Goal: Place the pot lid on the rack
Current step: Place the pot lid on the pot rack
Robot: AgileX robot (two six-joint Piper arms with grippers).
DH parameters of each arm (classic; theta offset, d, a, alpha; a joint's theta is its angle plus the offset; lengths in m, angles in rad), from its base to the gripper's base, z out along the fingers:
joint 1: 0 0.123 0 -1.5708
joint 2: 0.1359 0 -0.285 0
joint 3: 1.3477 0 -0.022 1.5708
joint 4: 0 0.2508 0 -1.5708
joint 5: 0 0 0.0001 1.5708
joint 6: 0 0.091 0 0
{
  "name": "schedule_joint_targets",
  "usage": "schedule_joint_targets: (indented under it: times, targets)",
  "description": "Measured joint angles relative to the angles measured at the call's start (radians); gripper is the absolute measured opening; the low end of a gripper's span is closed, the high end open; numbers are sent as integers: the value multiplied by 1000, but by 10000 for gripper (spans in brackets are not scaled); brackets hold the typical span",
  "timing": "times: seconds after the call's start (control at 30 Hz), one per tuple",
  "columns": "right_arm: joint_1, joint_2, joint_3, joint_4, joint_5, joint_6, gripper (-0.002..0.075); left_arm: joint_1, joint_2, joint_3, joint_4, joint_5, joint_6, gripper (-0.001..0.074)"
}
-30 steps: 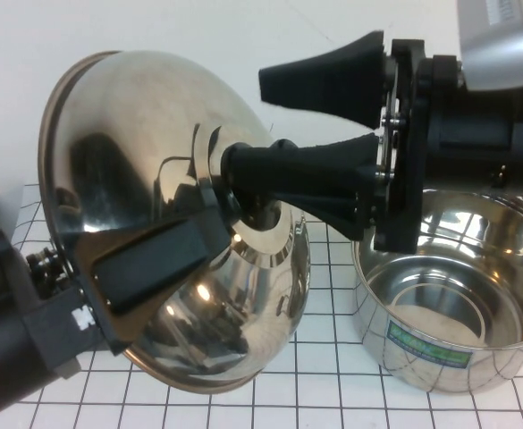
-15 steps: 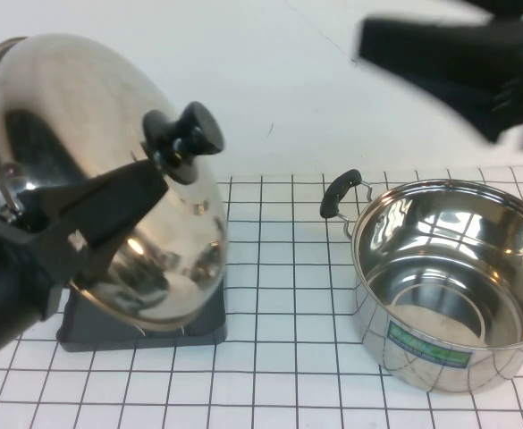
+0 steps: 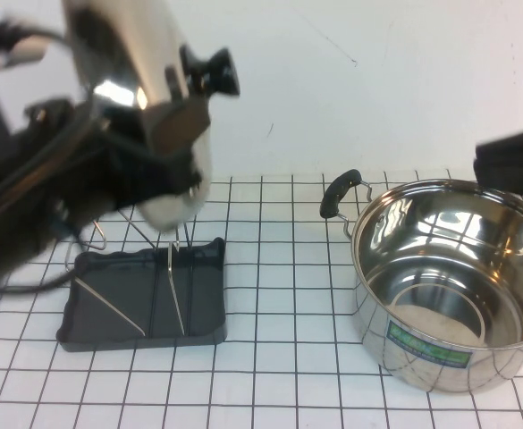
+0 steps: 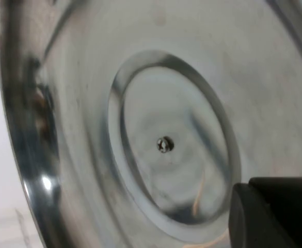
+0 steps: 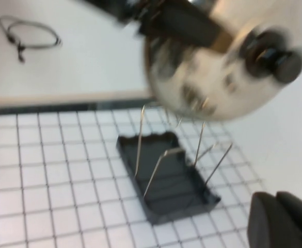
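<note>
The steel pot lid (image 3: 136, 80) with its black knob (image 3: 213, 71) hangs tilted, nearly on edge, above the dark rack (image 3: 145, 299) with its wire prongs. My left gripper (image 3: 176, 121) is shut on the lid's rim and holds it in the air. In the left wrist view the lid's underside (image 4: 161, 144) fills the frame, with one finger (image 4: 274, 212) at the corner. The right wrist view shows the lid (image 5: 212, 72) over the rack (image 5: 166, 178). My right gripper (image 3: 511, 165) is at the right edge above the pot, away from the lid; its fingers (image 5: 267, 222) are together and empty.
A steel pot (image 3: 449, 286) with black handles stands open at the right on the gridded mat. A cable loop (image 5: 29, 33) lies on the white table beyond the mat. Bare mat lies between the rack and the pot.
My right gripper let go of the knob and pulled back to the right. My left arm lifted the lid and turned it more on edge above the rack.
</note>
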Motion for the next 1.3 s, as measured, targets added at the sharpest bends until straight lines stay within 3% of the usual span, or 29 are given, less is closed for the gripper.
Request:
schedule_joint_targets:
  times: [0.23, 0.43, 0.53, 0.63, 0.77, 0.87, 1.1, 1.3]
  targets:
    - [0, 0, 0, -73, 56, 64, 0, 183, 146, -175, 182, 6, 6, 112]
    - [-2, 0, 0, -75, 67, 83, -1, 417, 230, -255, 288, 111, -8, 112]
    - [-2, 0, 0, -75, 67, 88, -1, 541, 264, -282, 343, 296, -181, 112]
    - [-2, 0, 0, -79, 67, 90, -1, 631, 309, -324, 390, 590, -332, 112]
    - [-2, 0, 0, -83, 67, 90, -1, 649, 341, -374, 458, 873, -391, 111]
    - [-2, 0, 0, -83, 67, 90, -1, 625, 341, -391, 481, 955, -404, 112]
    - [-2, 0, 0, -84, 67, 90, -1, 526, 341, -391, 526, 939, -426, 112]
    - [-2, 0, 0, -98, 71, 90, -1, 519, 352, -393, 515, 925, -438, 112]
